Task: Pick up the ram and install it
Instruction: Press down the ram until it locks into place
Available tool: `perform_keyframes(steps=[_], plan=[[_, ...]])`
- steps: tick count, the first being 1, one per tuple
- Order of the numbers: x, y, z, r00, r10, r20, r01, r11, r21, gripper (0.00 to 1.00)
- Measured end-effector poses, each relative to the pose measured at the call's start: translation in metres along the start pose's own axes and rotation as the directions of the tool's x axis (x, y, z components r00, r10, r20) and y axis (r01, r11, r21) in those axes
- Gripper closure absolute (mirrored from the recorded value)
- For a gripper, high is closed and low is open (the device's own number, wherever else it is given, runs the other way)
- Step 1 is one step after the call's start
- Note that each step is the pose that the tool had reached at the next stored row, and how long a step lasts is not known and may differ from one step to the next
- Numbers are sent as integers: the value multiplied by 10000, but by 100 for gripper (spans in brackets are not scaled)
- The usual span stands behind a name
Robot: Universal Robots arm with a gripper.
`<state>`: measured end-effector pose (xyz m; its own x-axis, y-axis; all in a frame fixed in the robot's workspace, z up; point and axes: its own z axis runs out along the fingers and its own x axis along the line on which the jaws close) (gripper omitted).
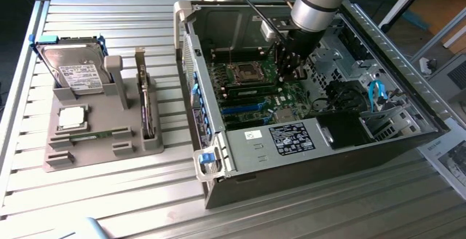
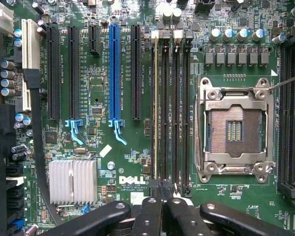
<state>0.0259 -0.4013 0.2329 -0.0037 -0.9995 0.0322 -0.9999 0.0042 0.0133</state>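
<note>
Fingers (image 2: 149, 209) of the gripper (image 2: 162, 187) are pressed together, with nothing visible between them. Their tips hang over the motherboard (image 2: 127, 147), at one end of the four black memory slots (image 2: 169, 108). One outer slot of the four shows a pale strip along its length; whether a module sits in it cannot be determined. Beside the slots is the open processor socket (image 2: 234, 130). On the other side are the black and blue expansion slots (image 2: 114, 73).

In the exterior view, the gripper (image 1: 287, 72) reaches down into the open computer case (image 1: 291, 141), near the case's middle.

The ram (image 1: 91, 136) stands on its long edge in the grey holder (image 1: 138, 149), well apart from the gripper and close to the holder's near edge. The holder rests on the slatted table (image 1: 109, 195), beside the case on the exterior view's left. Just behind the ram is the processor chip (image 1: 71, 118). The hard drive (image 1: 73, 70) stands at the holder's far edge. The expansion card (image 1: 145, 105) stands on edge along the side facing the case.
</note>
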Motion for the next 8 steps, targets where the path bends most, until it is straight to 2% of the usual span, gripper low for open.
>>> perform_keyframes(steps=[8], plan=[[-1,0,13,10000,0,1,0,10000,0,90]])
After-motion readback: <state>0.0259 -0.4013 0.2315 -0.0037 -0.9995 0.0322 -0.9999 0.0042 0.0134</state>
